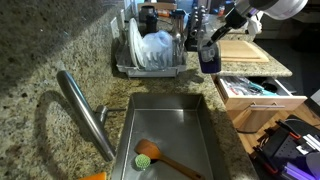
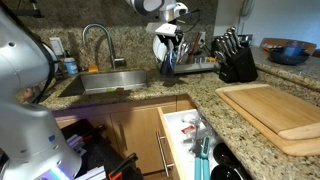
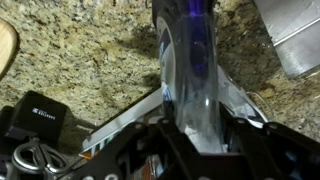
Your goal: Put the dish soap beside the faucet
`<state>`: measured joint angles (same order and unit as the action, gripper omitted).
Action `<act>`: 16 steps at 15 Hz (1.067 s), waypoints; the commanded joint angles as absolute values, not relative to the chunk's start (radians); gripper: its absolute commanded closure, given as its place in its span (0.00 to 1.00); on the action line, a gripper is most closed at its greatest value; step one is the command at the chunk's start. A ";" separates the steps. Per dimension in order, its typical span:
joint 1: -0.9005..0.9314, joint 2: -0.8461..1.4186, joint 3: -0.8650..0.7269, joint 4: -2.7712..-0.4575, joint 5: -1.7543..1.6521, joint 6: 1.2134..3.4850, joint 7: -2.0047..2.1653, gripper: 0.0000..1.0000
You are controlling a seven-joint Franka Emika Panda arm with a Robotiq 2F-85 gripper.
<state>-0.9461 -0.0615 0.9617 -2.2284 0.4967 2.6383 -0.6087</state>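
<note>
The dish soap (image 1: 209,57) is a dark blue bottle held in the air over the granite counter, between the dish rack and the sink's far corner. My gripper (image 1: 214,36) is shut on its upper part. It shows in both exterior views, with the bottle (image 2: 166,57) hanging below the gripper (image 2: 171,38). In the wrist view the bottle (image 3: 189,60) fills the middle, clamped between the fingers (image 3: 196,128). The faucet (image 1: 86,112) is a long slanting steel spout along the sink's left side; it also shows in an exterior view (image 2: 96,34).
The steel sink (image 1: 129,130) holds a wooden spoon (image 1: 175,163) and a green scrubber (image 1: 143,160). A dish rack (image 1: 150,55) with plates stands behind it. A cutting board (image 2: 270,112), a knife block (image 2: 238,62) and an open drawer (image 2: 188,140) are nearby.
</note>
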 commanded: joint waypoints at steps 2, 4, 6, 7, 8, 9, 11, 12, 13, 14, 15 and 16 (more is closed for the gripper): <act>-0.751 -0.333 0.702 -2.270 0.537 2.467 -0.686 0.83; -0.591 -0.205 0.575 -2.250 0.426 2.522 -0.592 0.58; -0.559 -0.257 0.537 -2.261 0.412 2.504 -0.582 0.58; -0.556 -0.264 0.537 -2.267 0.409 2.504 -0.580 0.58; -0.554 -0.264 0.536 -2.271 0.409 2.504 -0.580 0.83; -0.517 -0.245 0.495 -2.276 0.411 2.505 -0.587 0.83; -0.358 -0.193 0.359 -2.285 0.464 2.496 -0.637 0.83; -0.278 -0.164 0.297 -2.289 0.511 2.489 -0.672 0.83; -0.198 -0.138 0.235 -2.294 0.541 2.484 -0.703 0.83; -0.123 -0.113 0.176 -2.290 0.574 2.468 -0.733 0.83; -0.081 -0.090 0.147 -2.286 0.607 2.454 -0.764 0.83; -0.046 -0.068 0.128 -2.281 0.620 2.441 -0.784 0.83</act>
<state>-0.1591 -0.1113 0.2123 -2.3048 0.5525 2.4731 -0.7082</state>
